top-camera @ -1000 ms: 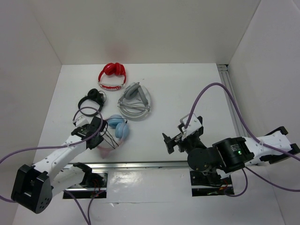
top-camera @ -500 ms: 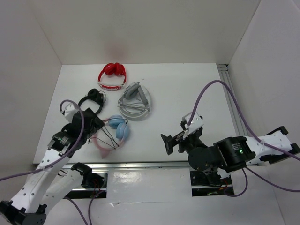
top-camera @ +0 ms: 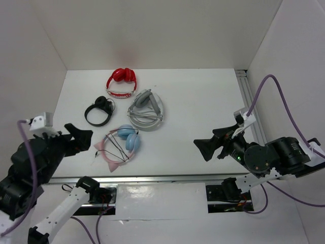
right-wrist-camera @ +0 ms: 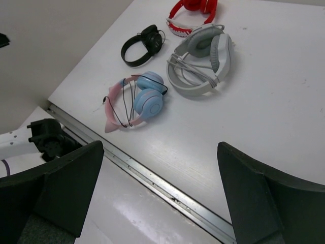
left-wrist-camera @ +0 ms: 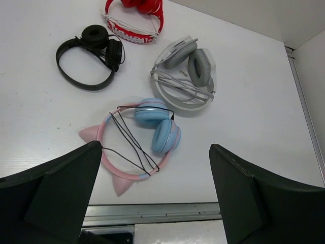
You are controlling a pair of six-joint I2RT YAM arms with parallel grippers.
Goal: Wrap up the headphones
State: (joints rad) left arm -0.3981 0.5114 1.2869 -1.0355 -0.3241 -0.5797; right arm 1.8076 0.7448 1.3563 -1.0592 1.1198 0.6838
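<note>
Evidently wrapped, the headphones (top-camera: 131, 142) lay on the tabletop (top-camera: 203, 101), cable (left-wrist-camera: 127, 136) wound across the headband (left-wrist-camera: 109, 163). Left gripper (top-camera: 78, 138) and right gripper (top-camera: 203, 147) hung clear, fingers apart.

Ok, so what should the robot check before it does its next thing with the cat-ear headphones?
1. Left gripper open, holding nothing: ok.
2. Right gripper open, holding nothing: ok.
3. Headphones lying flat on the table, both arms clear of them: ok.
4. Cable looped across the pink headband: ok.
5. Cable's loose end tucked in: no.
</note>
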